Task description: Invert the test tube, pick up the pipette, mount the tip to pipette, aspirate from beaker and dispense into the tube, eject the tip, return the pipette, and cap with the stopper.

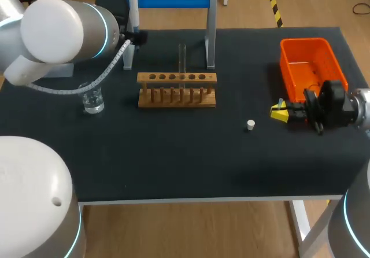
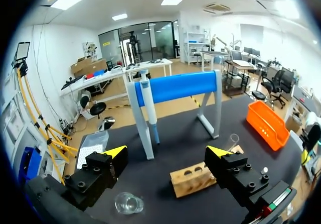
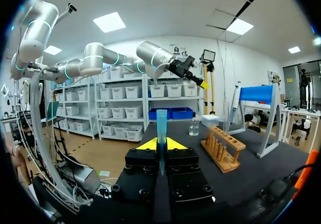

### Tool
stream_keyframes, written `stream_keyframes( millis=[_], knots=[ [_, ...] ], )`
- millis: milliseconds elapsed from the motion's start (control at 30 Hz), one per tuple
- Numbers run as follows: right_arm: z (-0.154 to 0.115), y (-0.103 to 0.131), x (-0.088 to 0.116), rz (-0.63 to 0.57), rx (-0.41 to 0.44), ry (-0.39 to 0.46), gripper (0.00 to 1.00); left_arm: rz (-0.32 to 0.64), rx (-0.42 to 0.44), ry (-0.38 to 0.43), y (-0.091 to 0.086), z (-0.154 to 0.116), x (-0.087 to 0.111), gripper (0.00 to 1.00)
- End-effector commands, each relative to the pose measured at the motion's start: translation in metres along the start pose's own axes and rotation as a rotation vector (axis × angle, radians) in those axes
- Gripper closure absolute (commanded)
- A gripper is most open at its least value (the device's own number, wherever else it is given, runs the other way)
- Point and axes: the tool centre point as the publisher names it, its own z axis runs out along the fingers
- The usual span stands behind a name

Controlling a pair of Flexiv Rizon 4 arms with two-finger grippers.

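Right pincer (image 1: 280, 112) clenched on a blue pipette tip (image 3: 161, 126), yellow fingertips pressed to it from both sides, the tip standing up out of them in the right wrist view. Held low over the right end of the black tabletop (image 1: 173, 159), just in front of the orange bin (image 1: 302, 40) and close to the table's right edge. Points toward the middle of the table, with the forearm coming in level from the right side. Ahead of it lies a white stopper (image 1: 250, 124) on the mat, apart from the fingers, and beyond that a broad band of bare mat along the front edge. Left pincer (image 2: 166, 153) spread wide and grasping nothing, raised over the back left part of the table. Faces the pipette stand (image 2: 178, 87) with its blue crossbar, the pipette (image 2: 149, 106) hanging by the post on the beaker's side, well ahead of the fingers. Under the pincer, a glass beaker (image 2: 129, 203). Past one finger, the wooden rack (image 2: 186, 186), with a test tube (image 2: 233, 142) upright in one of its holes. Left arm entering from the left corner, elbow lifted high, wrist turned toward the stand. Between rack and stand posts only a narrow strip of mat, and between rack and bin a wider one.
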Motion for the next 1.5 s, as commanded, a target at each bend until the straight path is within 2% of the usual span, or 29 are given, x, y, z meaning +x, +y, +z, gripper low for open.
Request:
stream_keyframes(
  millis=[33, 600, 900, 1500],
  knots=[
    [-0.001, 0.000, 0.000, 0.000, 0.000, 0.001, 1.00, -0.009, 0.009, -0.001, -0.006, 0.016, -0.001, 0.00],
    [-0.001, 0.000, 0.000, 0.000, 0.000, 0.001, 1.00, -0.031, 0.072, 0.005, -0.030, 0.049, -0.016, 0.00],
    [-0.001, 0.000, 0.000, 0.000, 0.000, 0.001, 1.00, -0.038, 0.086, 0.009, -0.034, 0.063, -0.025, 0.00],
    [-0.001, 0.000, 0.000, 0.000, 0.000, 0.001, 1.00, -0.038, 0.132, -0.008, -0.051, 0.083, -0.027, 0.00]
  ],
)
